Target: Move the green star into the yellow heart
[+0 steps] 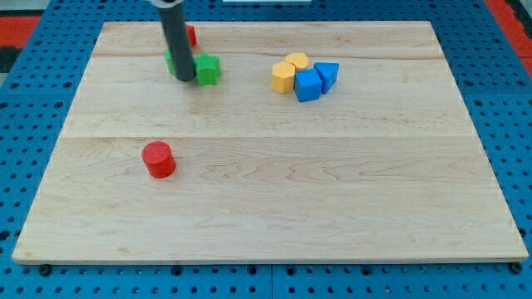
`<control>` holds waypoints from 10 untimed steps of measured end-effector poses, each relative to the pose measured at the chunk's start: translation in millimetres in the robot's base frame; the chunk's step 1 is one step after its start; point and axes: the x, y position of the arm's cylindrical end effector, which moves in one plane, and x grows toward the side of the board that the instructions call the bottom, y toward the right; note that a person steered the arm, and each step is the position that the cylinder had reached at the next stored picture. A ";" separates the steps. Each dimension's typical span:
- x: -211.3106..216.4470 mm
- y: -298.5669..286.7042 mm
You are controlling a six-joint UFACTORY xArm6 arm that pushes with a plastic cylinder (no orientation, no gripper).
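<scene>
Toward 11 o'clock on the wooden surface (266, 208), my tip (186, 80) rests against the left side of the green star (207, 70).

You have no fingers to open or close here, only a rod. From my tip the green star lies at 3 o'clock, touching or nearly so; a second green block (171, 61) hides behind the rod. Well beyond the star, also at 3 o'clock, sit two yellow blocks (288, 72) beside two blue ones (316, 80); which is the heart you cannot tell. Push rightward, I judge.
</scene>
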 end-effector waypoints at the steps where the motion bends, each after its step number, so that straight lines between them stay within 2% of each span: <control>1: -20.6 34.9; 2: -36.7 53.1; 3: -56.8 35.9; 4: -60.1 45.5; 5: -47.2 85.6; 6: -55.5 116.6; 7: -55.1 108.5; 8: -57.7 65.4; 10: 2.1 19.8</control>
